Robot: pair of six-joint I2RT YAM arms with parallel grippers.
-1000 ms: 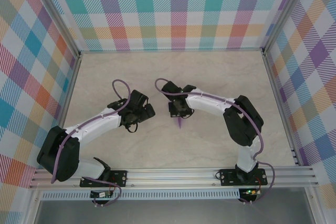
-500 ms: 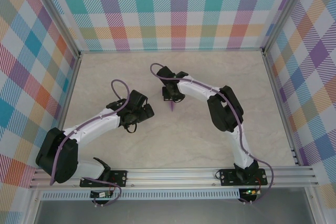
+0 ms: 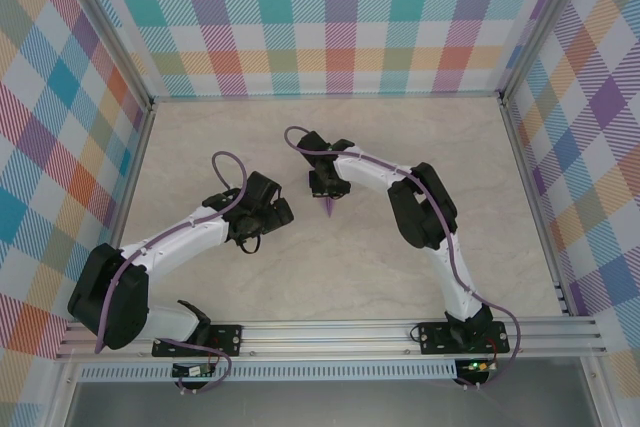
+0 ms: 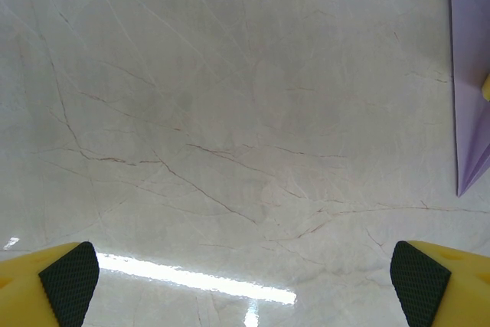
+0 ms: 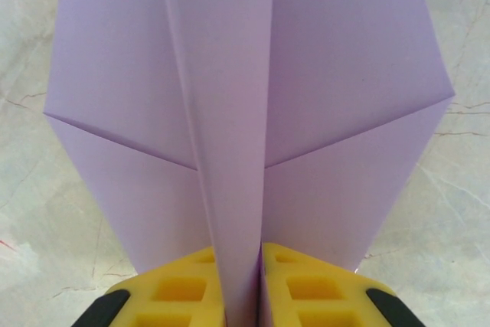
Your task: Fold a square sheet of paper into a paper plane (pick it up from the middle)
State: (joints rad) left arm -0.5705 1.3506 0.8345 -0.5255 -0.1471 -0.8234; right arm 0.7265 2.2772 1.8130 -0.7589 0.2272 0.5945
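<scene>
Left gripper (image 4: 245,273): jaws spread wide, empty, hovering over bare desk (image 3: 200,137).
Paper plane (image 5: 230,112): folded lavender dart just right of it, nose toward the near edge, held by its centre keel.
Right gripper (image 5: 243,296): pinched shut on that keel.
Change: right arm has carried the plane farther out and slightly left.
Meaning: folding looks done; probably only set-down remains.

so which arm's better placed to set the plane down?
Right. The right gripper is clamped on the centre fold of the paper plane, over the table. The left gripper hangs open and empty, the plane off to its side.
</scene>
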